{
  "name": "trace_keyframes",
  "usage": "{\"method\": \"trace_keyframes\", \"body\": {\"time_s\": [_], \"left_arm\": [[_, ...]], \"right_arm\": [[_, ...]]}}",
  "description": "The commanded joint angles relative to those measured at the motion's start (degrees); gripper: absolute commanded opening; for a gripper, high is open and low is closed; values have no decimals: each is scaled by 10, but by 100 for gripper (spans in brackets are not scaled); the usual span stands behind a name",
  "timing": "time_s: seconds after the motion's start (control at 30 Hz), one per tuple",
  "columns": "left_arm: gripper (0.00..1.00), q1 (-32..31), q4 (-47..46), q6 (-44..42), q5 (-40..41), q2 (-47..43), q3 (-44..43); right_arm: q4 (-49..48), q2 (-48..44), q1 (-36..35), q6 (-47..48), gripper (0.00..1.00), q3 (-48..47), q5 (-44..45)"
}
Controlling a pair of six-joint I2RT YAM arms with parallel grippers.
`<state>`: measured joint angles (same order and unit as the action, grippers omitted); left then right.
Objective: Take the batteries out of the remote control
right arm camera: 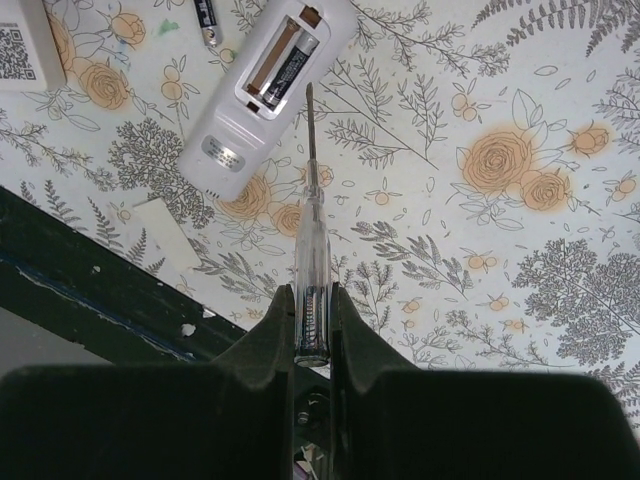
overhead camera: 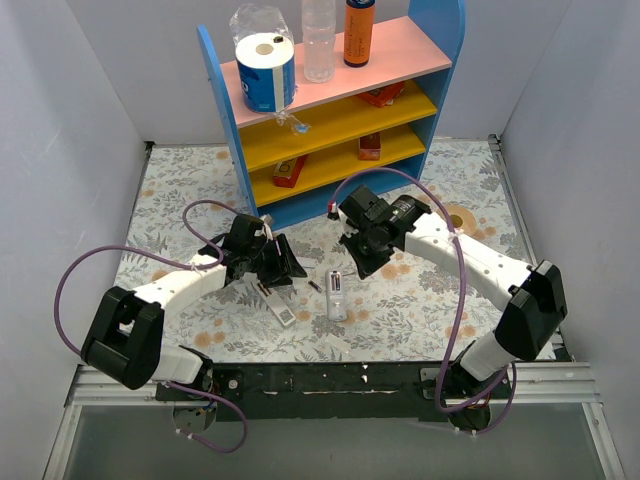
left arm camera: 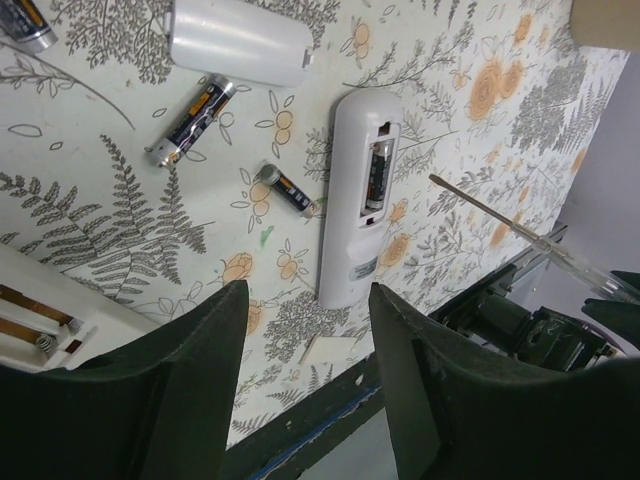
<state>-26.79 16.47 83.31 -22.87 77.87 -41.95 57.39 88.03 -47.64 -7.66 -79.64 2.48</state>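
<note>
A white remote [overhead camera: 337,294] lies back up with its battery bay open; it also shows in the left wrist view [left arm camera: 355,200] and the right wrist view [right arm camera: 265,95]. One battery [right arm camera: 285,65] sits in the bay [left arm camera: 376,175]; the slot beside it is bare. Two loose batteries [left arm camera: 287,188] [left arm camera: 190,120] lie left of the remote. My right gripper [right arm camera: 312,300] is shut on a clear-handled screwdriver [right arm camera: 312,250], its tip beside the bay's edge. My left gripper [left arm camera: 305,330] is open and empty, hovering near the remote's lower end.
A white battery cover [left arm camera: 240,40] and a further battery [left arm camera: 25,25] lie beyond the loose ones. A second white remote [left arm camera: 50,320] with an open bay lies at the left. A blue shelf [overhead camera: 330,100] stands behind. The table's dark front edge [right arm camera: 90,290] is close.
</note>
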Motion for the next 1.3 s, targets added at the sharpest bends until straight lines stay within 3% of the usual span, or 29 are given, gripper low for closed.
{"method": "trace_keyframes", "body": {"time_s": [0.0,0.63,1.27], "left_arm": [[52,2,6,-18,9,-25,12],[52,2,-19,-9,-10,-29,38],[51,2,-48,-2,-38,18,21]], "right_arm": [[15,19,-13,18,1,-38,-1],[48,69,-44,27,1,-76,38],[13,80,-50,45,1,-47,6]]}}
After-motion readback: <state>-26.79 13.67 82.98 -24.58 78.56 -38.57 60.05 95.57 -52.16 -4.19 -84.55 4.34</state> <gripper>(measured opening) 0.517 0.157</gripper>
